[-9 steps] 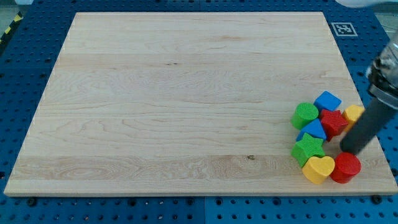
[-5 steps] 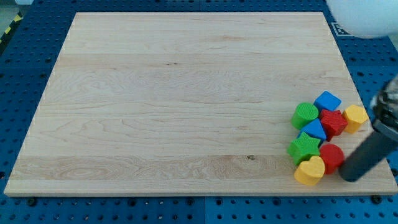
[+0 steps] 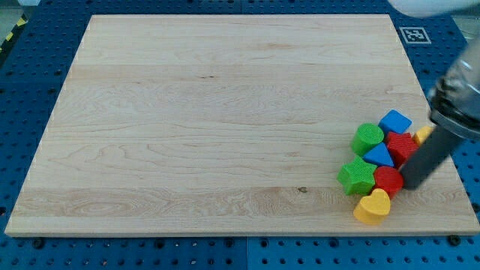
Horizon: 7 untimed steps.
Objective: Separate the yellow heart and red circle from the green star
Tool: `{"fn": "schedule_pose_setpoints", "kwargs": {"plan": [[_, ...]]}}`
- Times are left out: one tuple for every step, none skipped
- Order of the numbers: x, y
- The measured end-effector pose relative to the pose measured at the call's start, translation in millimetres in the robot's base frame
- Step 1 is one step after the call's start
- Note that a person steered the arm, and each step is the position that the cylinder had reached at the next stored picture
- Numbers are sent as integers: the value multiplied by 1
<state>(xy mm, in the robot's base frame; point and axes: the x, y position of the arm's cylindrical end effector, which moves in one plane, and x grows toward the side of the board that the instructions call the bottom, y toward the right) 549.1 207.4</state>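
Observation:
The green star [image 3: 355,177] lies near the view's bottom right on the wooden board [image 3: 187,112]. The red circle [image 3: 388,181] touches its right side. The yellow heart [image 3: 373,206] sits just below both, against the red circle. My tip [image 3: 410,182] is at the red circle's right edge, with the dark rod rising up and to the right.
Above the star sit a blue triangle [image 3: 379,156], a green round block [image 3: 367,139], a blue block [image 3: 395,122], a red block [image 3: 403,146] and a yellow block [image 3: 424,135] partly hidden by the rod. The board's right edge is close.
My tip swept down, then left and up, pushing the red circle left against the green star. The star and the yellow heart shifted left.

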Motion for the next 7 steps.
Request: {"fn": "schedule_pose_setpoints", "kwargs": {"plan": [[-18,-30],[-4,-20],[28,-5],[35,5],[24,25],[17,64],[65,97]]}}
